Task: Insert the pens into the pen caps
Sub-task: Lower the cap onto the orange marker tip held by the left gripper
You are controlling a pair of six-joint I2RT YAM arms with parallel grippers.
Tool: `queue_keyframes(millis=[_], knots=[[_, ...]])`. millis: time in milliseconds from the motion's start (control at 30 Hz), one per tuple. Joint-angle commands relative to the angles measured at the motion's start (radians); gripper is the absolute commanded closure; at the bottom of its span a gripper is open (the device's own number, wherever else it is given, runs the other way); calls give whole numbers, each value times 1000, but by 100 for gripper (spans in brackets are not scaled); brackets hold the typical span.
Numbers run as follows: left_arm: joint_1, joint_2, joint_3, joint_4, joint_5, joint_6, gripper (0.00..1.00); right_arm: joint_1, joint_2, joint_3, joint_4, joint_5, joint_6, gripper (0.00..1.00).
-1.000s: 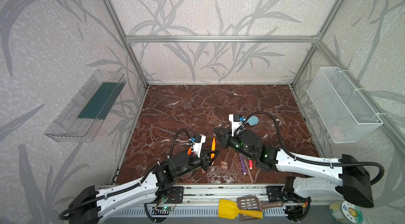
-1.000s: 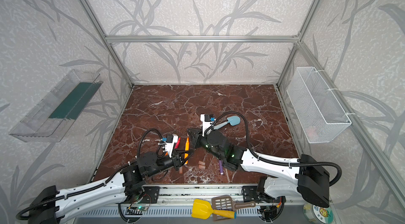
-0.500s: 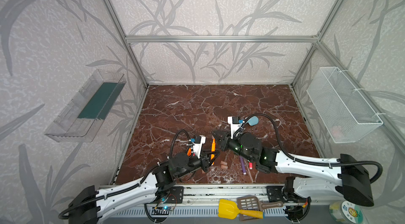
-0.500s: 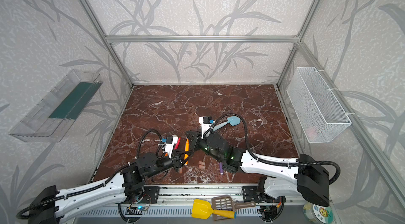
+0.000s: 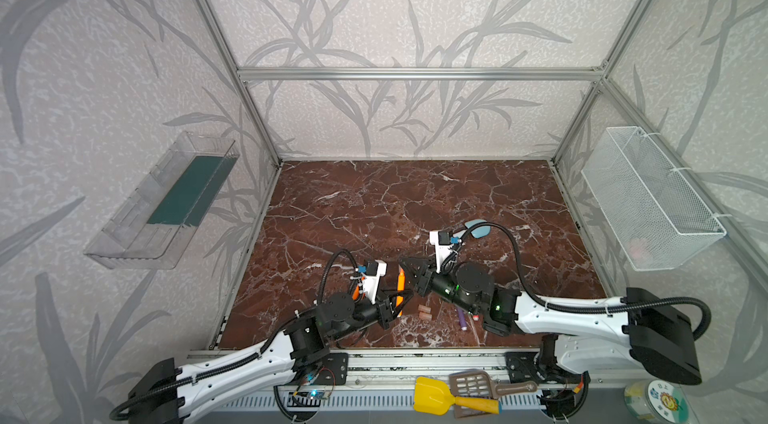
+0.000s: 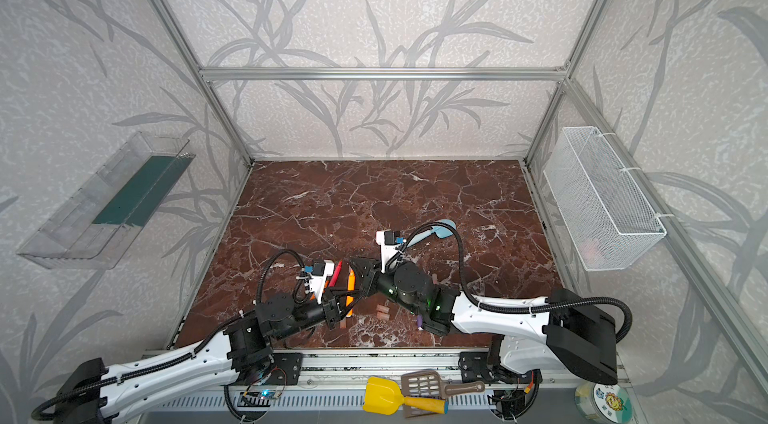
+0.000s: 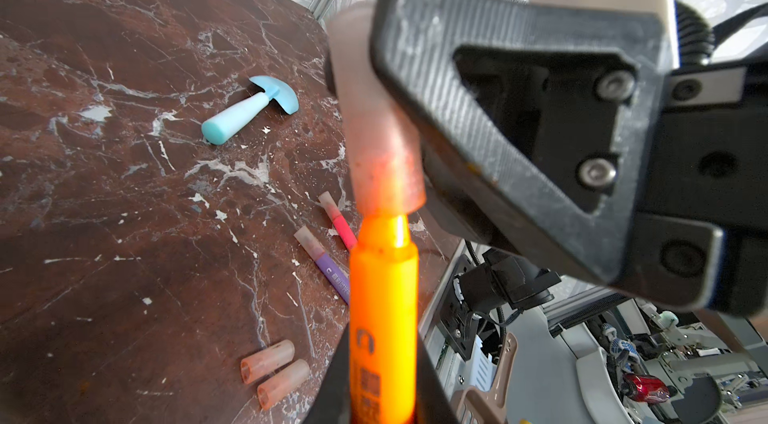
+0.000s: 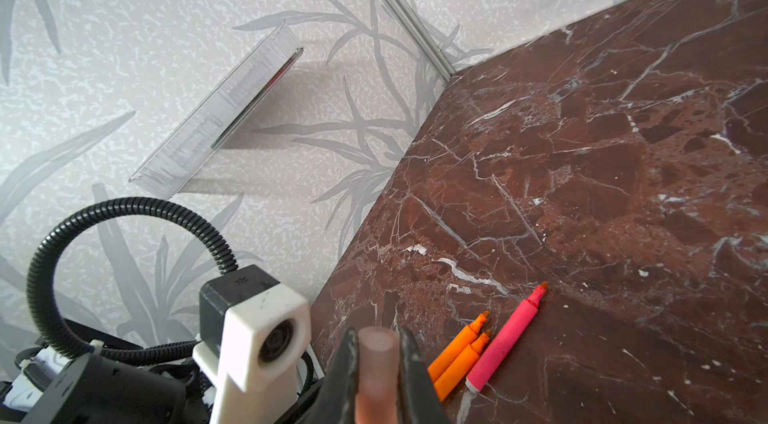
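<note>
The left arm (image 5: 232, 376) and right arm (image 5: 573, 318) share one build: long links in white shells, joints and shoulder housings in black. A thick ribbed black cable (image 5: 515, 251) arcs off each wrist, and thinner black conduit runs along the white shells. Each wrist bears a camera (image 8: 257, 318) in a white block with a black cap and a round lens, with a blue plug (image 5: 454, 240) beside it. The fingers (image 7: 519, 110) of the right gripper (image 8: 379, 353) are black open triangles with a fine ribbed surface and silver screws (image 7: 596, 170). Small green lights (image 5: 497, 307) glow on the right arm.
</note>
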Motion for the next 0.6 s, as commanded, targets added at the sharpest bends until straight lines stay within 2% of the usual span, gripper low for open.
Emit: queue_keyframes(millis=[0,233,567], knots=[[4,-19,2,91,-22,-24,100,61,14,-79,137,-60,-59,100],[4,-50,-15,103,-12,-33,100,107,63,-136,309,-94,-127,100],[3,-77,-26,113,13,-29,100,114,73,-116,247,-76,-124,96]])
